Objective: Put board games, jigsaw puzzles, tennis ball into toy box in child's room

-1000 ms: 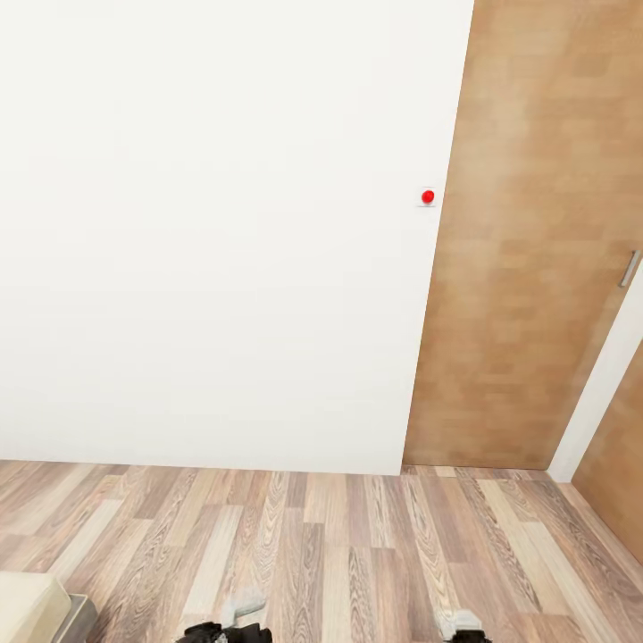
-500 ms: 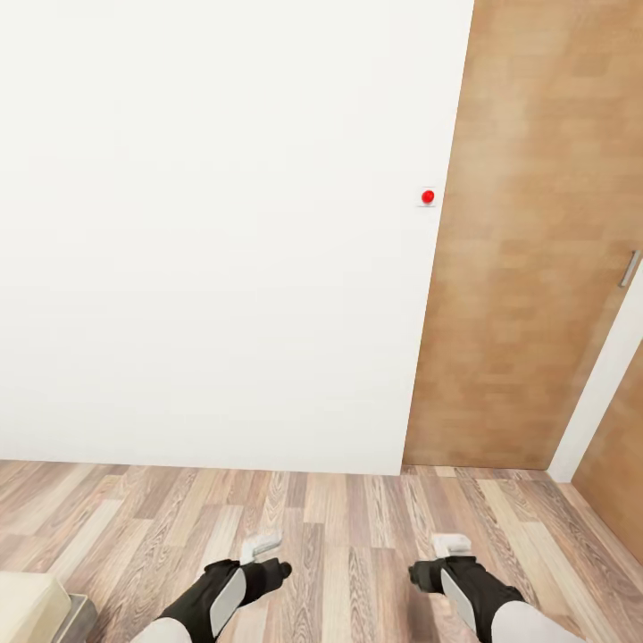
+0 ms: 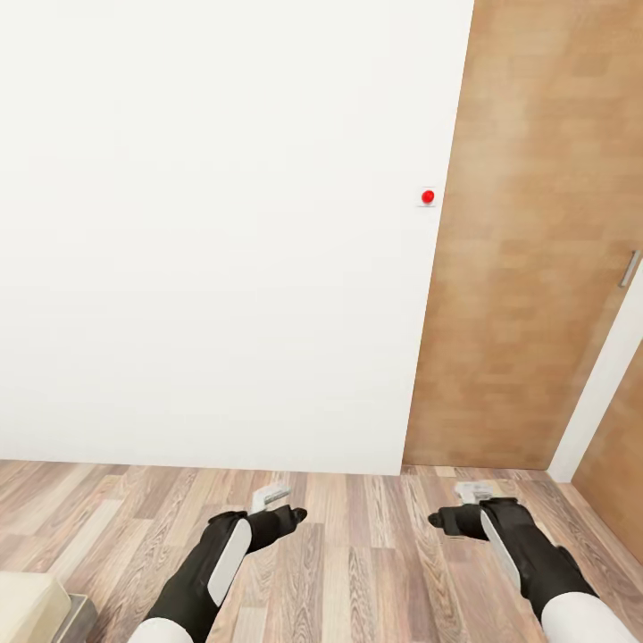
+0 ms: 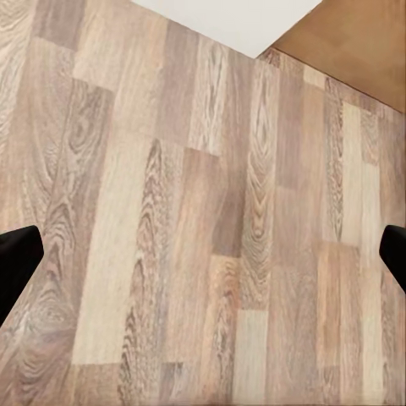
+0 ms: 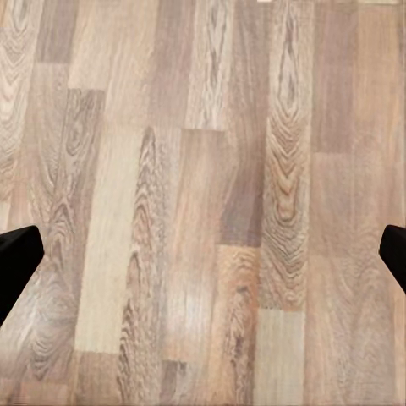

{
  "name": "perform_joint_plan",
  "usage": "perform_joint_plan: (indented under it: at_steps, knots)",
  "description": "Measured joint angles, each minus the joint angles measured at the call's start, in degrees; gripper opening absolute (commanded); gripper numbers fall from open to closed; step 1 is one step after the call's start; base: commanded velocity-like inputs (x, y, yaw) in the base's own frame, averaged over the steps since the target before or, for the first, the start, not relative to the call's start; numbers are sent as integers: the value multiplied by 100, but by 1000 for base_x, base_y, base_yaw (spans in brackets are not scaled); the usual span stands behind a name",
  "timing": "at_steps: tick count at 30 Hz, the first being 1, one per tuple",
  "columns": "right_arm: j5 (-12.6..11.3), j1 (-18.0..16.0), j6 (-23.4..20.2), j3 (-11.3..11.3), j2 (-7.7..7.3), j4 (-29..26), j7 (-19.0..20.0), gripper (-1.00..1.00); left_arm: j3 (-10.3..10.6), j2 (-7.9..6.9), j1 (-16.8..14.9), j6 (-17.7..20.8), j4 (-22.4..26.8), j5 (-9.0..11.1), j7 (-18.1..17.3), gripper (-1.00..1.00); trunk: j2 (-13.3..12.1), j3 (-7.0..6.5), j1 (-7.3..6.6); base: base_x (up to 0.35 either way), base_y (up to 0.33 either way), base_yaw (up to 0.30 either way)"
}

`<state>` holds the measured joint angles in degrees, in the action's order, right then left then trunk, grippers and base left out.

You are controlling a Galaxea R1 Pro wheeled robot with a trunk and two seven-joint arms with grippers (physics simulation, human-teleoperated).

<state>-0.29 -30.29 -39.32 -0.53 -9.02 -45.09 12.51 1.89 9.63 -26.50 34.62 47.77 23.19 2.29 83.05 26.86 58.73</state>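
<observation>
The toys, the table and the toy box are out of view. I face a white wall point(image 3: 214, 232) over a wood-plank floor point(image 3: 357, 554). My left gripper point(image 3: 290, 516) and right gripper point(image 3: 444, 520) reach forward over the floor, side by side with a wide gap between them. In the left wrist view the black fingertips point(image 4: 17, 262) sit at opposite edges with bare planks between them, so the left gripper point(image 4: 203, 262) is open. The right gripper point(image 5: 203, 262) is open the same way, its fingertips point(image 5: 17, 262) wide apart, and it holds nothing.
A small red round button point(image 3: 428, 196) sits on the wall beside a tall wooden door point(image 3: 527, 268) with a metal handle point(image 3: 630, 268). A cream corner of low furniture point(image 3: 27, 607) pokes in beside my left arm.
Both arms have risen from the picture's lower edge and stretched forward over the floor. The camera view has stayed put.
</observation>
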Motion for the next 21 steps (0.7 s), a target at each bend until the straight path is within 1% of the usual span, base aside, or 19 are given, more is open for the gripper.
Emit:
perform_joint_plan:
  at_steps: [1, 3, 4, 6, 7, 9, 10, 12, 13, 15, 16, 19, 20, 21]
  knots:
    - [-2, 4, -5, 0, -3, -11, 9, 100, 2, 0, 5, 4, 11, -1, 1, 100, -1, 0, 0, 0, 0, 0]
    - [11, 196, -234, -4, -193, -667, 485, 100, 169, 3, 350, 182, 721, 129, 65, 100, 0, 0, 0, 0, 0, 0]
    - [11, 200, -237, -4, -196, -678, 493, 100, 172, 3, 356, 184, 733, 127, 66, 100, -1, 0, 0, 0, 0, 0]
    - [17, 355, -384, -9, -367, -1177, 814, 100, 353, 0, 695, 290, 1333, 259, 128, 100, 0, 0, 0, 0, 0, 0]
    - [15, 358, -387, -9, -370, -1185, 819, 100, 356, 0, 701, 292, 1342, 257, 129, 100, -1, 0, 0, 0, 0, 0]
    - [11, 471, -481, -12, -521, -1511, 1036, 100, 508, -11, 948, 358, 1779, 395, 165, 100, 0, 0, 0, 0, 0, 0]
    - [10, 473, -483, -12, -523, -1516, 1039, 100, 511, -12, 951, 360, 1786, 393, 166, 100, -1, 0, 0, 0, 0, 0]
    - [0, 547, -539, -16, -651, -1725, 1184, 100, 619, -20, 1113, 399, 2101, 519, 179, 100, 0, 0, 0, 0, 0, 0]
    - [-3, 548, -540, -16, -653, -1728, 1186, 100, 621, -21, 1115, 399, 2106, 517, 179, 100, -1, 0, 0, 0, 0, 0]
    - [-10, 597, -571, -26, -755, -1861, 1300, 100, 711, -31, 1229, 423, 2307, 610, 171, 100, -1, 0, 0, 0, 0, 0]
    - [-12, 598, -572, -26, -756, -1863, 1302, 100, 712, -31, 1231, 423, 2310, 609, 171, 100, -1, 0, 0, 0, 0, 0]
    - [-23, 668, -588, -41, -848, -1980, 1508, 100, 805, -41, 1332, 414, 2440, 697, 158, 100, -1, 0, 0, 0, 0, 0]
    - [-24, 669, -588, -42, -849, -1981, 1511, 100, 806, -41, 1333, 413, 2441, 697, 158, 100, -1, 0, 0, 0, 0, 0]
    - [-26, 691, -590, -52, -869, -2005, 1598, 100, 827, -43, 1353, 384, 2436, 724, 156, 100, -1, 0, 0, 0, 0, 0]
